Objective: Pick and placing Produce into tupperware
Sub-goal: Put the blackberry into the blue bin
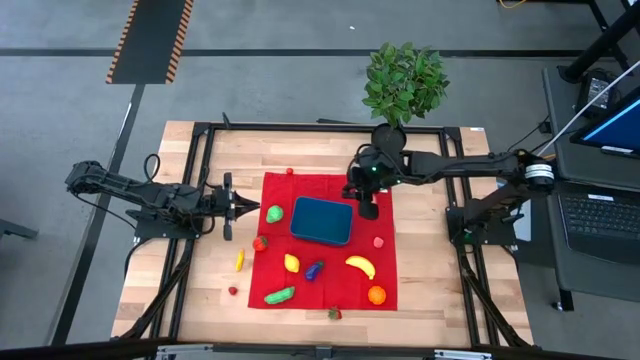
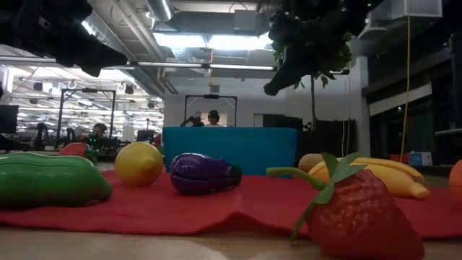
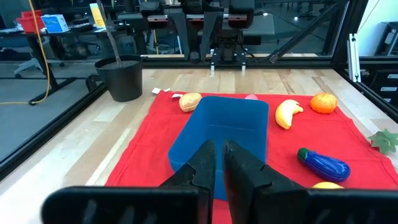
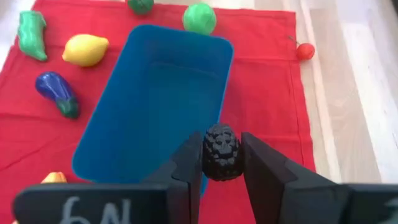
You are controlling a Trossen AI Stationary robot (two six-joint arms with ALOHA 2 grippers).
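Note:
The dark teal-blue tupperware [image 1: 322,220] lies on a red cloth [image 1: 375,215]. Toy produce rests around it on the cloth: a green piece [image 1: 274,213], lemon [image 1: 291,263], purple eggplant [image 1: 314,270], banana [image 1: 360,265], orange [image 1: 376,295] and green cucumber [image 1: 279,295]. My right gripper [image 1: 367,207] hangs just past the tupperware's right end, shut on a small dark bumpy fruit [image 4: 221,155]. My left gripper [image 1: 250,208] hovers at the cloth's left edge, shut and empty, pointing at the tupperware [image 3: 224,134]. My right gripper pinches the dark bumpy fruit by its two opposite sides [image 4: 208,155] between its two fingers. The fingers slant down from the table's right side. The fruit is lifted clear, above the tupperware's right end and the cloth beside it.
A potted leafy plant [image 1: 403,82] stands at the table's far edge behind my right arm. A strawberry [image 1: 334,313], a yellow piece [image 1: 240,260] and small red pieces [image 1: 233,290] lie on or near the cloth's edges. Bare wood shows left and right of the cloth.

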